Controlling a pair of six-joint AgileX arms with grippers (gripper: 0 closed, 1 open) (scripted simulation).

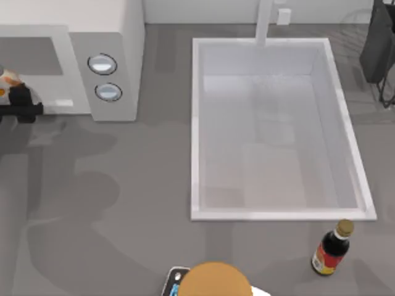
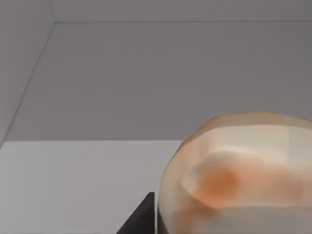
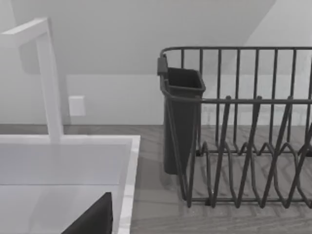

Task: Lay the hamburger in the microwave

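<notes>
The hamburger [image 1: 6,80], a white lump with orange-brown blotches, hangs at the far left of the top view, at the mouth of the microwave [image 1: 117,37] cavity. My left gripper [image 1: 13,94] is shut on it. In the left wrist view the hamburger [image 2: 234,175] sits close up above one dark finger [image 2: 141,222], with the cavity's grey back wall and pale floor behind it. The microwave's two round knobs [image 1: 102,64] face the table. A dark part of my right gripper [image 3: 92,222] shows over the sink corner near the dish rack.
A white sink basin [image 1: 196,123] with a faucet [image 1: 265,24] fills the middle right. A dark bottle [image 1: 331,248] stands in front of it. A tan-orange dome [image 1: 215,280] lies at the front edge. A wire dish rack [image 3: 243,146] with a dark cup [image 3: 180,122] stands at the back right.
</notes>
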